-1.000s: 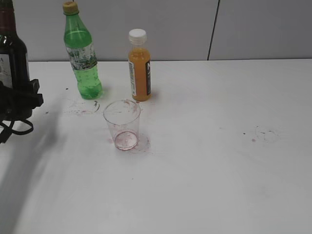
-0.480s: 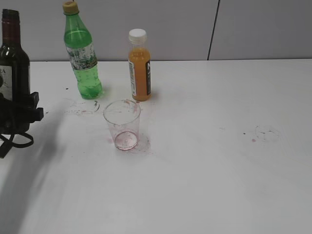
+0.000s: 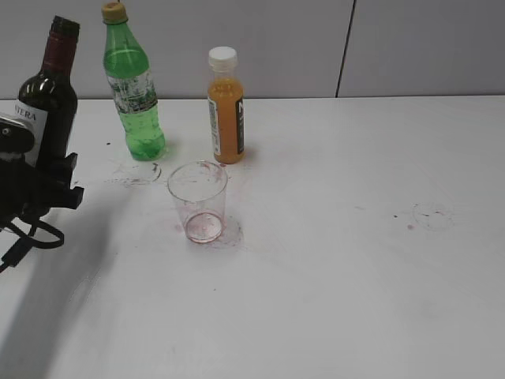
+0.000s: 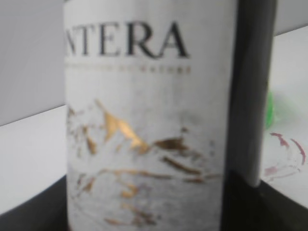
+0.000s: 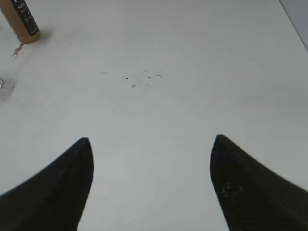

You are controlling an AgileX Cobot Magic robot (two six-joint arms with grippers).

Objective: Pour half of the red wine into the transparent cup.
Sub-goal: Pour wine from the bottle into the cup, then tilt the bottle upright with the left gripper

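At the left edge of the white bench (image 3: pixel 331 300), the left gripper (image 3: pixel 35 189) has its fingers clamped around the wine bottle (image 3: pixel 47 99), tilted with its neck leaning right. Right of it, apart, the transparent cup (image 3: pixel 198 202) stands upright. The right gripper (image 5: pixel 151 159) hovers with fingers spread wide, holding nothing.

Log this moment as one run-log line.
left tool: shut on wine bottle, tilted toward transparent cup | cup: no wine pooled | right tool: open, idle
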